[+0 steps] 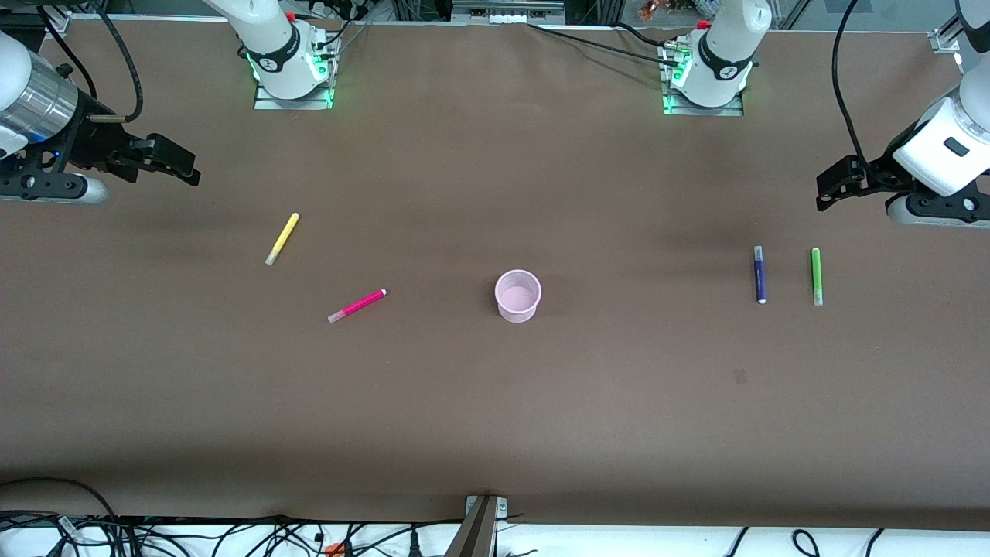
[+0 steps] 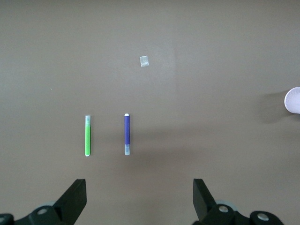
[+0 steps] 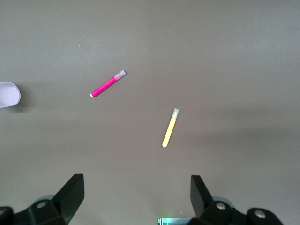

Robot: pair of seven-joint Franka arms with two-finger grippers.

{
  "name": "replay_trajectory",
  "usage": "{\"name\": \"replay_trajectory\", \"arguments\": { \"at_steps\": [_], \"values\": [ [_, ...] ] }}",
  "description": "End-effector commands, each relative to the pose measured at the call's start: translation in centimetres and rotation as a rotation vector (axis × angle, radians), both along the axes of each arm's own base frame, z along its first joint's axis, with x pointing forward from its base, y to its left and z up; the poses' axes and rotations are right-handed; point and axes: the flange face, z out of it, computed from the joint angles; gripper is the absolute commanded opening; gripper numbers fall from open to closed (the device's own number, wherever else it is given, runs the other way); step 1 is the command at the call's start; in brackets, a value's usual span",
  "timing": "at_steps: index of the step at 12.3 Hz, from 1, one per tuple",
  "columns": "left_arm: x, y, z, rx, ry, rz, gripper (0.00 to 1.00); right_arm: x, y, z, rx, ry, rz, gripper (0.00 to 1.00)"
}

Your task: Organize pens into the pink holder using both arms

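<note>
The pink holder (image 1: 517,295) stands upright mid-table, empty. The yellow pen (image 1: 282,238) and magenta pen (image 1: 357,305) lie toward the right arm's end; both show in the right wrist view, yellow (image 3: 170,127), magenta (image 3: 108,84), with the holder's edge (image 3: 8,94). The dark purple pen (image 1: 760,275) and green pen (image 1: 816,276) lie side by side toward the left arm's end, also in the left wrist view: purple (image 2: 126,133), green (image 2: 87,135), holder's edge (image 2: 293,100). My left gripper (image 1: 831,184) (image 2: 139,199) is open, up over bare table. My right gripper (image 1: 174,162) (image 3: 137,197) is open, up over bare table.
A small pale scrap (image 2: 144,61) lies on the brown table cover, nearer the front camera than the purple pen; it shows faintly in the front view (image 1: 740,376). The arm bases (image 1: 292,70) (image 1: 704,77) stand at the table's back edge. Cables run along the front edge (image 1: 232,534).
</note>
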Motion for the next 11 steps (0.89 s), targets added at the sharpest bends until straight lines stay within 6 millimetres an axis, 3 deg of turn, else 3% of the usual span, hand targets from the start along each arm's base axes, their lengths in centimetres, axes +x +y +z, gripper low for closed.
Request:
{"name": "replay_trajectory", "arguments": {
  "at_steps": [1,6,11],
  "values": [
    [0.5,0.2,0.4,-0.001,0.010,0.012,1.00,0.2,-0.1,0.5,0.008,-0.004,-0.009,1.00],
    [0.6,0.1,0.1,0.008,0.018,0.014,1.00,0.2,-0.1,0.5,0.008,-0.004,-0.011,1.00],
    [1.2,0.3,-2.8,0.013,0.107,0.017,1.00,0.2,-0.1,0.5,0.009,-0.006,-0.009,1.00]
  ]
}}
